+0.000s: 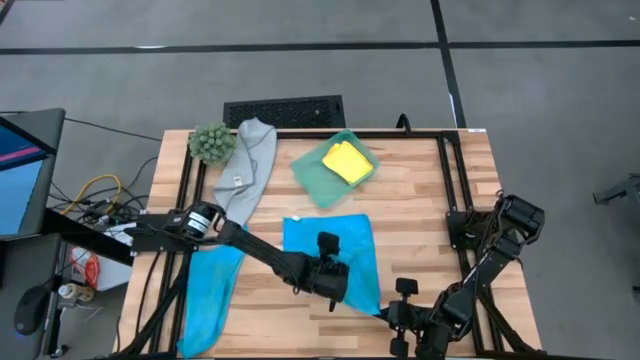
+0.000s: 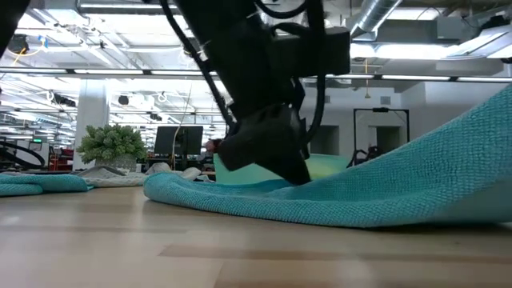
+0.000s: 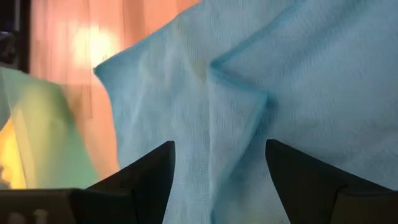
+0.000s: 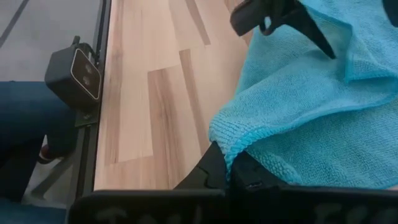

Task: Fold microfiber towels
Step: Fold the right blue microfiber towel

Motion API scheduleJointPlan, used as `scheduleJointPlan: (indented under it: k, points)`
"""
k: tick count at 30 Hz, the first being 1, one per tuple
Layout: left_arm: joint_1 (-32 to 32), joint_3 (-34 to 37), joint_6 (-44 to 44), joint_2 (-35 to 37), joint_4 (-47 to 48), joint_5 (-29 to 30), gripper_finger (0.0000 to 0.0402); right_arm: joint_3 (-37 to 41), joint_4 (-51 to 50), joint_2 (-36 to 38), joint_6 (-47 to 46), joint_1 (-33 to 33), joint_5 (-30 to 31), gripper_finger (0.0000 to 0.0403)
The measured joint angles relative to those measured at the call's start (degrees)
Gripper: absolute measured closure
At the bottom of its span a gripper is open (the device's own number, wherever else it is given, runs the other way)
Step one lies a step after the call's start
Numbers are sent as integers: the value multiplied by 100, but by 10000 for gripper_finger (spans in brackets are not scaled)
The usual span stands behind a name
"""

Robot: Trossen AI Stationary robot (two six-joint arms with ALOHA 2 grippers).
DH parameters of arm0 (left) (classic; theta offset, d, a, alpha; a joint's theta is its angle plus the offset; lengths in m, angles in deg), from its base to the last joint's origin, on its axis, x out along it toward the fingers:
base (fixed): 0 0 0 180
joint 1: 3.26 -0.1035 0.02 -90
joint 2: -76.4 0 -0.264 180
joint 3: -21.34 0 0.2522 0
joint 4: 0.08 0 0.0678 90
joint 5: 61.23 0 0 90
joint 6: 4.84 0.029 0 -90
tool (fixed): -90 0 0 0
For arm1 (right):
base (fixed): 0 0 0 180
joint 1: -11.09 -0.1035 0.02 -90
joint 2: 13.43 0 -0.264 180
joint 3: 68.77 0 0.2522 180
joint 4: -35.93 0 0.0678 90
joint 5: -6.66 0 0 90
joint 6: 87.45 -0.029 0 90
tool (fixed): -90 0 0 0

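Note:
A sky-blue towel lies spread at the table's middle near side. My left gripper is open and low over its near part. In the left wrist view its fingers stand on either side of a raised fold with a turned-over corner. My right gripper is shut on this towel's near right corner. A second blue towel lies at the near left. The grey towel lies at the far left. The yellow towel lies folded in the teal tray. My left gripper's open fingers reach down to the towel's surface; I cannot tell whether they touch it. My right gripper pinches the towel's hemmed corner between its two fingers, coming from the table's near right. That corner is lifted, and the cloth slopes up from the table toward it.
A fuzzy green plant ball stands at the far left corner. A dark frame rail runs along the table's right side. Bare wood lies to the right of the spread towel. A person's leg shows beside the table.

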Motion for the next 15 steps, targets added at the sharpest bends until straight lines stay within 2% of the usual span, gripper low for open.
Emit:
scheduleJointPlan:
  k: [4,11,15]
  points:
    - [-53,64,67,0,-142,-432,157,0,0,0,2,0,-1,395]
    - [-71,140,234,0,-540,-223,157,0,-4,0,6,0,-1,393]
    - [-80,140,554,0,-882,87,157,0,-17,0,7,0,-1,395]
